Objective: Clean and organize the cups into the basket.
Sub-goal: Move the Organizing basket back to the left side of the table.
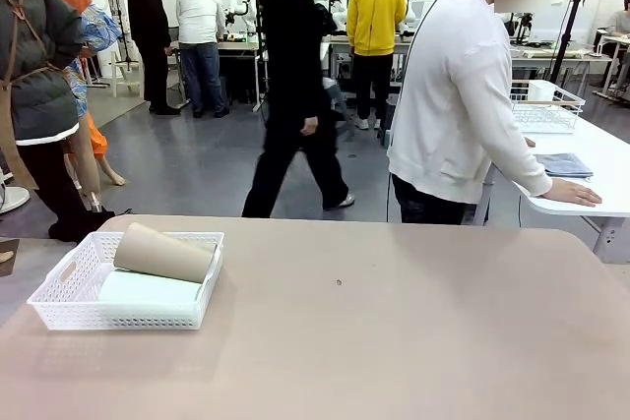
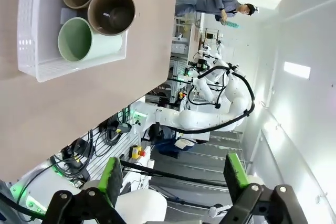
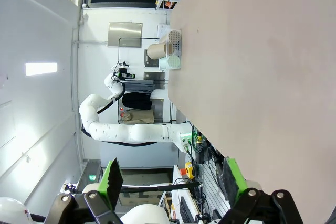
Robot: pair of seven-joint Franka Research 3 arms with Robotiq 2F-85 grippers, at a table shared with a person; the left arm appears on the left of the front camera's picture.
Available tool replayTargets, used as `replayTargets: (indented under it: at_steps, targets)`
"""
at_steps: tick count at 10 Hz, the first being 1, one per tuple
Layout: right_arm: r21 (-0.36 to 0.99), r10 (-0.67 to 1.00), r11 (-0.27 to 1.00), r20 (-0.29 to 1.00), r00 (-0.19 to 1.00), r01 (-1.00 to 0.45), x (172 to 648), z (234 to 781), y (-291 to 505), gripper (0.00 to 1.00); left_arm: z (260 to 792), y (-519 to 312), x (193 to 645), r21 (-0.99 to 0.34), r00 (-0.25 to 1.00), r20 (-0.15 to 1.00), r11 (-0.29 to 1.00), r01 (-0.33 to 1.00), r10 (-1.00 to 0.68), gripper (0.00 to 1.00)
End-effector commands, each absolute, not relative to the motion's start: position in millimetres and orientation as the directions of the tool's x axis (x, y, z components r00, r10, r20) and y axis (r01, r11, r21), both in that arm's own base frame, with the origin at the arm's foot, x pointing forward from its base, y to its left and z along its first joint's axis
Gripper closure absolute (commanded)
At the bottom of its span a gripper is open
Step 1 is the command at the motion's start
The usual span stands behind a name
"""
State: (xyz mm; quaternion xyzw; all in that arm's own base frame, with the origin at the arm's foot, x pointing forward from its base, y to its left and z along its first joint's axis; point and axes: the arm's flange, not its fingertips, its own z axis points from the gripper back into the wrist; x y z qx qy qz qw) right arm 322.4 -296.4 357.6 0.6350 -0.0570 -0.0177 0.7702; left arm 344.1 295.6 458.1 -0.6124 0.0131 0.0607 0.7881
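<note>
The cups (image 2: 97, 17) lie in the basket (image 1: 74, 294) at the desk's (image 1: 394, 322) ten o'clock; the left tool (image 2: 176, 179) and right tool (image 3: 173, 179) gape wide, empty.

No text, label, brand, number or sign can be read in any of the three views. The cups (image 2: 97, 17) and the white basket (image 1: 74, 304) are seen to be plain, with no print on them.
</note>
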Motion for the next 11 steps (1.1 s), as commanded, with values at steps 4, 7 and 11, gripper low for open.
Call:
replayTargets:
  at_steps: [4,7,11]
  targets:
    - [0.978,-0.094,0.208,0.047,0.994,-0.026,320.8,358.9,-293.2,0.0,455.6,297.7,344.9,-0.958,0.991,-0.097,0.261,-0.119,0.093,0.0]
    - [0.978,-0.094,0.208,0.047,0.994,-0.026,320.8,358.9,-293.2,0.0,455.6,297.7,344.9,-0.958,0.991,-0.097,0.261,-0.119,0.093,0.0]
    - [0.978,-0.094,0.208,0.047,0.994,-0.026,320.8,358.9,-293.2,0.0,455.6,297.7,344.9,-0.958,0.991,-0.097,0.261,-0.119,0.093,0.0]
